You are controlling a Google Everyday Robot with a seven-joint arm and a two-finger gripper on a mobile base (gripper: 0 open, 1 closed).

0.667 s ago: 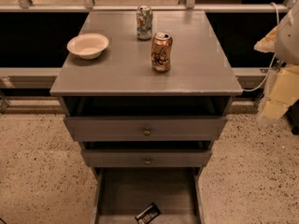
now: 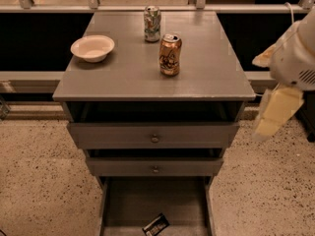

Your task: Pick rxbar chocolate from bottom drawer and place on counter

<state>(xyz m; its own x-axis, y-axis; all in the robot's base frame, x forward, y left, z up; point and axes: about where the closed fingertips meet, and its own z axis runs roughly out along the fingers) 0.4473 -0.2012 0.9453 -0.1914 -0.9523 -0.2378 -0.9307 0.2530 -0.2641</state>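
Our pincer [image 2: 275, 110] hangs at three o'clock, and it's open and empty. We should drop toward six o'clock, squarely over the snack bar [image 2: 155, 224] in the bottom drawer [image 2: 147, 200].

A pale, shallow bowl [image 2: 92, 48] stands upright, well left of two upright cans. The copper-coloured can [image 2: 170, 54] is nearer the camera; the silver-and-green can [image 2: 152, 23] stands behind it, apart. Lower down, the upper drawer [image 2: 113, 135] and the middle drawer [image 2: 123, 167] each carry a small round knob; both seem slightly pulled out. Speckled floor [image 2: 39, 181] lies around them. The gripper [image 2: 273, 114] hangs at the right edge
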